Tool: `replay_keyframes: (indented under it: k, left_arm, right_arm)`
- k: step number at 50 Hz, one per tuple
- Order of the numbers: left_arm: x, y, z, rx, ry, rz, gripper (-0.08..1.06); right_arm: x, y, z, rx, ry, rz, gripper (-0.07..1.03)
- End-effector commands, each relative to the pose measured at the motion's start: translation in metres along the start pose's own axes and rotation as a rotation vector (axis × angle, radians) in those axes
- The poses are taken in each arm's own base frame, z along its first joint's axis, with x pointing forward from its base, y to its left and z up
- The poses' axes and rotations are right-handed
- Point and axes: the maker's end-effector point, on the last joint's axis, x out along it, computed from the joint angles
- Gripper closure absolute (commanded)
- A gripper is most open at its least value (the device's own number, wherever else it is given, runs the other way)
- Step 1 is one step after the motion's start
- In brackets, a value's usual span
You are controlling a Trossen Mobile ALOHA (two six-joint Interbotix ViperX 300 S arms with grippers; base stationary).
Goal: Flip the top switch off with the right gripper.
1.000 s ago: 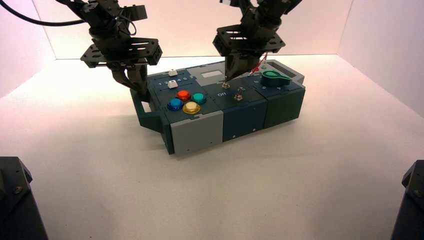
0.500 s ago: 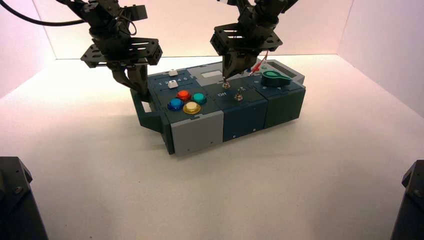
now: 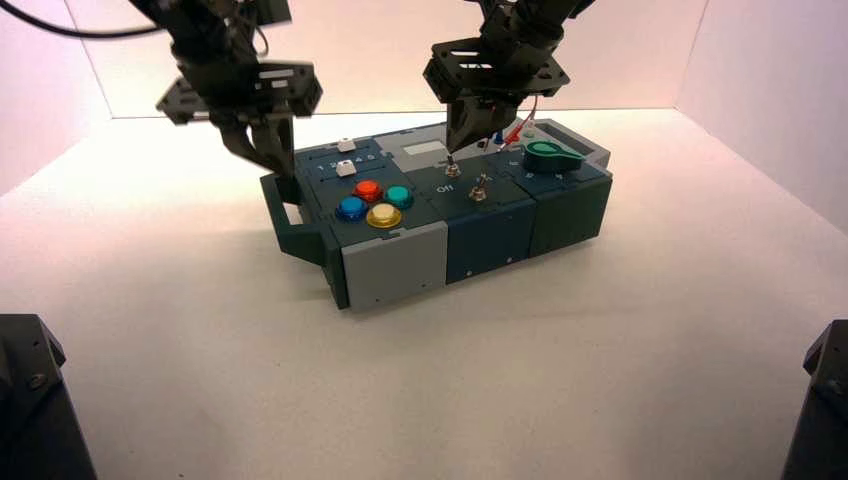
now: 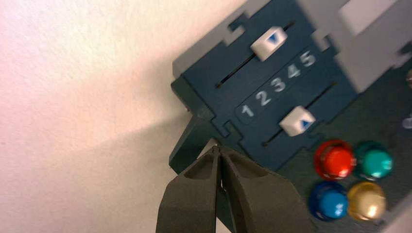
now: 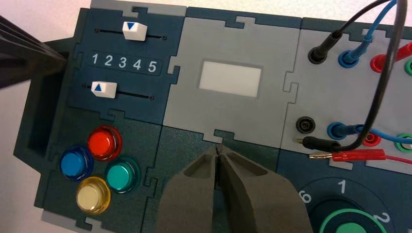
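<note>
The top switch (image 3: 452,170) is a tiny silver toggle on the dark middle panel of the box (image 3: 490,235), beside white "Off" lettering. My right gripper (image 3: 452,149) hangs shut just above it, tips pointing down at it and a small gap apart. In the right wrist view that gripper (image 5: 218,147) is shut on nothing, and its fingers hide the switch. My left gripper (image 3: 289,178) is shut and empty over the box's left handle (image 4: 192,141).
A second toggle (image 3: 480,190) stands just in front and to the right of the top switch. Four coloured buttons (image 3: 375,202) and two white sliders (image 3: 346,157) lie to the left. The green knob (image 3: 548,155) and plugged wires (image 5: 354,155) lie to the right.
The right gripper has lifted from the top switch's lever to a little above it. The left gripper has also risen slightly at the box's left end.
</note>
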Motion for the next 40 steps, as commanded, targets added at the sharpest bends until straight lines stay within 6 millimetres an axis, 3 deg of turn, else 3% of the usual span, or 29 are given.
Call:
replay_keyframes:
  k: [1, 22, 30, 40]
  left_arm:
    - [-0.022, -0.007, 0.016, 0.015, -0.070, -0.017, 1.01]
    - [-0.055, -0.010, 0.052, 0.060, -0.227, -0.017, 1.01]
    - [-0.058, 0.000, 0.065, 0.049, -0.302, 0.002, 1.01]
    - [-0.063, 0.030, 0.077, -0.040, -0.400, 0.048, 1.01]
  right_arm:
    - [-0.013, 0.002, 0.017, -0.002, -0.056, 0.002, 0.99]
    - [-0.037, -0.008, 0.033, 0.006, -0.129, -0.017, 0.99]
    - [-0.053, -0.031, 0.030, 0.050, -0.150, -0.051, 0.99]
    - [-0.078, -0.069, 0.018, 0.131, -0.192, -0.119, 0.99]
